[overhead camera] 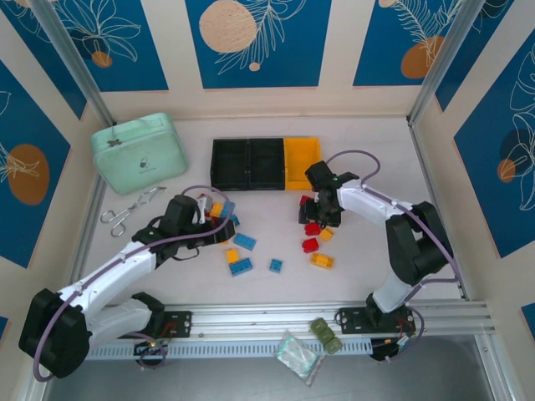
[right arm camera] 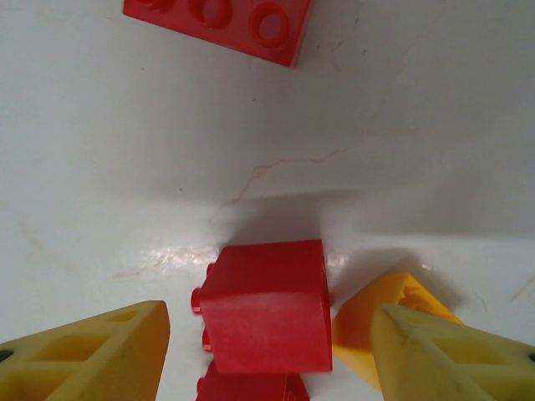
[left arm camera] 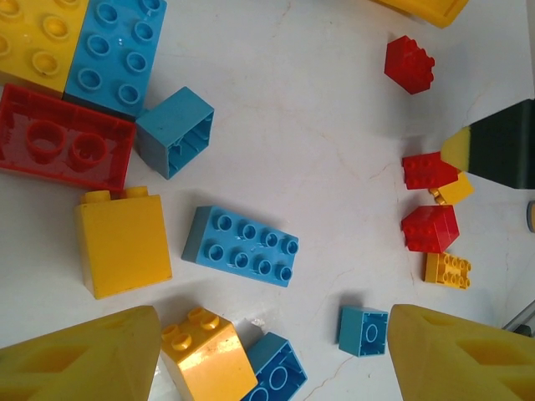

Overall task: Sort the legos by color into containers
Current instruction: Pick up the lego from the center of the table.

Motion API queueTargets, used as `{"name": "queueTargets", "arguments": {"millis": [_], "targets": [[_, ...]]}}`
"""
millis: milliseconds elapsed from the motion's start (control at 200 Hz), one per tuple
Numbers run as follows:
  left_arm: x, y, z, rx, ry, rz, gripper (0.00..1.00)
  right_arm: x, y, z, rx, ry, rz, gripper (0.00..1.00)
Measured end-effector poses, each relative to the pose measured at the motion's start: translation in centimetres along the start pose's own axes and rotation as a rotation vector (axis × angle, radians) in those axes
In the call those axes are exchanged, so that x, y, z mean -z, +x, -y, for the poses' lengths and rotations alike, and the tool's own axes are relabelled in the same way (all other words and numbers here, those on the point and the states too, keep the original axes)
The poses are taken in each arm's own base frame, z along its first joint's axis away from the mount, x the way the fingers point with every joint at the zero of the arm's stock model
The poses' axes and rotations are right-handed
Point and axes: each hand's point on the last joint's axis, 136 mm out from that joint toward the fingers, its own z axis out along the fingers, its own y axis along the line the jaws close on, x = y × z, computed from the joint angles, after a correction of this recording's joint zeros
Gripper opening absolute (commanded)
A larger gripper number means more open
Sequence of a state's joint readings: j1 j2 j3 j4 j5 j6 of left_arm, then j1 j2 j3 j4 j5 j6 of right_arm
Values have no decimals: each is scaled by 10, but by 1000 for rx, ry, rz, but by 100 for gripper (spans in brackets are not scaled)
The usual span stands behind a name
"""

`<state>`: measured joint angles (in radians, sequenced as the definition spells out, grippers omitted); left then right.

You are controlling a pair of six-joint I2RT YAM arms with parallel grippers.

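**1. Containers.** I read the containers (overhead camera: pixel 249 164) as one joined row at the far middle of the table (overhead camera: pixel 276 291), just right of the mint-green case (overhead camera: pixel 138 150). From left to right they are:
- left black bin (overhead camera: pixel 230 164)
- middle black bin (overhead camera: pixel 267 163)
- orange-yellow bin (overhead camera: pixel 302 162)

The orange-yellow bin shows bare floor. The two black interiors are dark, and I cannot tell their contents from the top view.

**2. Markings.** The case lid carries a small dark emblem (overhead camera: pixel 147 164), too small to read.

**3. Legos.** The legos (overhead camera: pixel 244 241) that I see lie on the table on the near side of the bins, in two groups.
- Left group, left wrist view: an upturned red plate (left arm camera: pixel 67 149), a yellow brick (left arm camera: pixel 124 242), a long blue brick (left arm camera: pixel 241 246) and a small blue brick (left arm camera: pixel 363 330).
- Right group, top view: red and yellow-orange bricks lie just below the orange-yellow bin.

**4. Grippers.**
- The left gripper (left arm camera: pixel 273 334) hangs over the left group. Its jaws are apart and hold nothing.
- The right gripper (right arm camera: pixel 272 309) has its jaws apart, straddling a red brick (right arm camera: pixel 263 334). There is a gap on each side, so the brick is not clamped.
- A yellow-orange brick (right arm camera: pixel 368 322) lies just beside that red brick, next to the right finger.
- A second red brick (right arm camera: pixel 221 21) lies further ahead.
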<state>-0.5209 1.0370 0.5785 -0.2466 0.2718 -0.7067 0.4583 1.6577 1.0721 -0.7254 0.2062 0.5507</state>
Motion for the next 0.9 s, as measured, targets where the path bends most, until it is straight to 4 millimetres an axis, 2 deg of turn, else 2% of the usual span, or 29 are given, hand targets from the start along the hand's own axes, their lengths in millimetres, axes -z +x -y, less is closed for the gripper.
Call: {"name": "queueTargets", "arguments": {"millis": [280, 490, 615, 785, 900], "targets": [[-1, 1, -2, 1, -11, 4, 72, -16, 1, -6, 40, 29, -42, 54], [-3, 0, -2, 0, -10, 5, 72, -19, 3, -10, 55, 35, -56, 54], [-6, 1, -3, 9, -14, -1, 72, -18, 5, -9, 63, 40, -64, 42], [-8, 3, -6, 20, -18, -4, 72, -17, 4, -10, 66, 41, -61, 32], [-10, 6, -8, 25, -21, -11, 72, -17, 5, -12, 75, 45, -59, 31]]}}
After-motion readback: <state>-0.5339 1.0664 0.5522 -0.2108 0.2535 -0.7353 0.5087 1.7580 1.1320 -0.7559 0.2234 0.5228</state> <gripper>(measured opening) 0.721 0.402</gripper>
